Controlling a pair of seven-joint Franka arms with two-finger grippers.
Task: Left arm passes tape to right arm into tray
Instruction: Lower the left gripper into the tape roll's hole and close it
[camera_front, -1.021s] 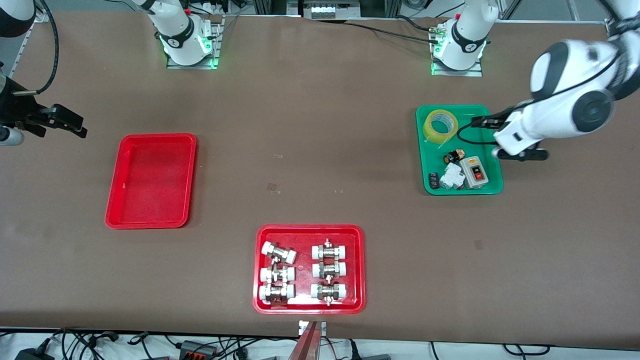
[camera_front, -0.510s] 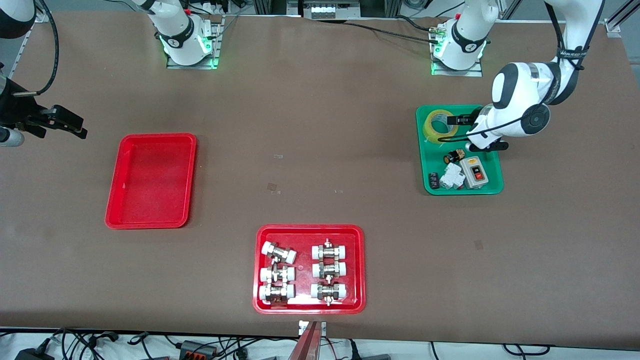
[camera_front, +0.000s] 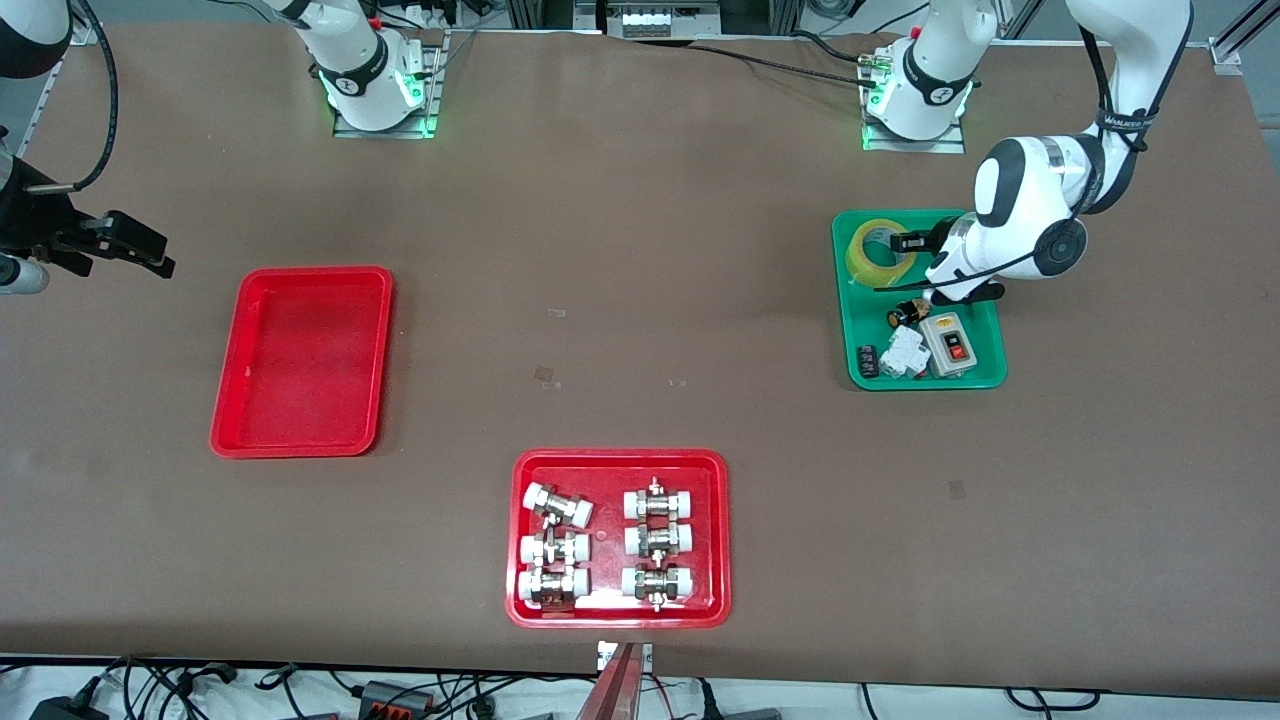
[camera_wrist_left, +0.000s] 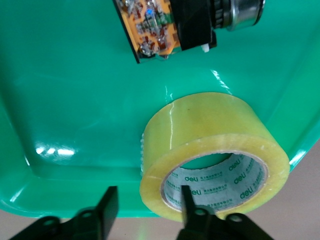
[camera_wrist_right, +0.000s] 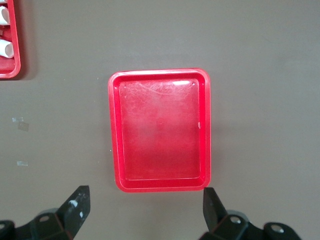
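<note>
The tape (camera_front: 880, 252) is a yellowish roll with a white core, leaning in the corner of a green tray (camera_front: 985, 375) at the left arm's end of the table. My left gripper (camera_front: 905, 243) is down at the roll. In the left wrist view one finger (camera_wrist_left: 189, 207) sits inside the core of the tape (camera_wrist_left: 215, 145) and the other stands outside the wall with a gap, so the left gripper (camera_wrist_left: 147, 210) is open. The plain red tray (camera_front: 300, 360) lies at the right arm's end. Past that tray my right gripper (camera_front: 130, 245) waits open above the table, and its wrist view shows the tray (camera_wrist_right: 160, 130).
The green tray (camera_wrist_left: 60, 100) also holds a grey switch box (camera_front: 950, 345), a white part (camera_front: 905, 352) and a small circuit piece (camera_wrist_left: 155, 25) close to the tape. A second red tray (camera_front: 618, 458) with several white-capped metal fittings (camera_front: 655, 540) lies nearest the front camera.
The left arm has come down and moved across the green tray to the tape, and its jaws have narrowed around the roll's wall. The right arm has not moved.
</note>
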